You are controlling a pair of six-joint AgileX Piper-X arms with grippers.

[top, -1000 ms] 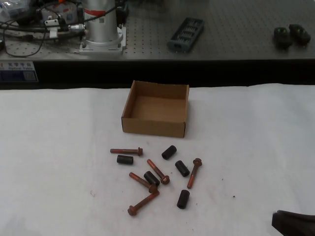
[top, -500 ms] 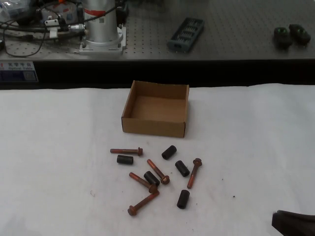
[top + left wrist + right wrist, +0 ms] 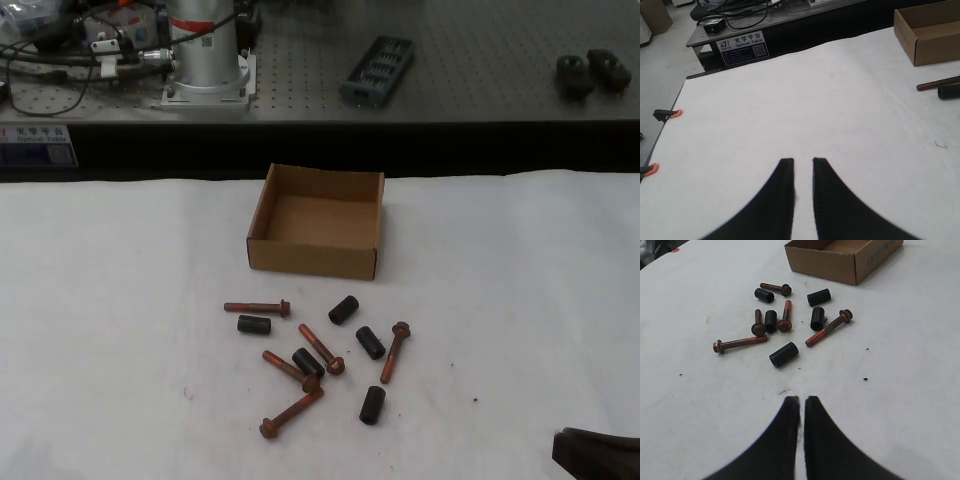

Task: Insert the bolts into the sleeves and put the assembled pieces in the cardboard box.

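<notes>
Left gripper [image 3: 803, 162] hangs over the white cloth [image 3: 790, 100] in the left wrist view, its fingers drawn to a narrow slit with nothing between them. Well ahead of it stands a corner of the cardboard box [image 3: 930, 35]. Nearer than the box lie one bolt [image 3: 939, 83] and one sleeve [image 3: 950, 91] just beside it, both cut off by the frame. Two orange clamps [image 3: 667, 114] sit at the cloth's edge.

Right gripper [image 3: 801, 400], in the right wrist view, is nearly closed too, with a thin line of cloth between its fingers and nothing held. Near ahead lies the pile: five bolts [image 3: 829, 328] and five sleeves [image 3: 784, 354], each bolt bare and each sleeve on its own. One sleeve lies alone nearest the fingertips, and the cardboard box stands beyond the pile.

In the high view nothing has shifted over the last second. Box, pile and the dark piece of an arm [image 3: 595, 455] at the 5 o'clock corner sit where they were.

The count is one cardboard box [image 3: 316, 222], at 12 o'clock from the pile, plus five bolts and five sleeves:
- At the pile's 10 o'clock, a bolt [image 3: 257, 306] lies with a sleeve [image 3: 254, 324] just beside it.
- At 12 o'clock lies a sleeve [image 3: 344, 310].
- At 3 o'clock, a bolt [image 3: 394, 351] lies beside a sleeve [image 3: 370, 342].
- In the middle, one bolt [image 3: 322, 349] and another bolt [image 3: 291, 370] lie close on either side of a sleeve [image 3: 308, 362].
- At 7 o'clock lies a bolt [image 3: 291, 413].
- At 5 o'clock lies a sleeve [image 3: 372, 404].
</notes>
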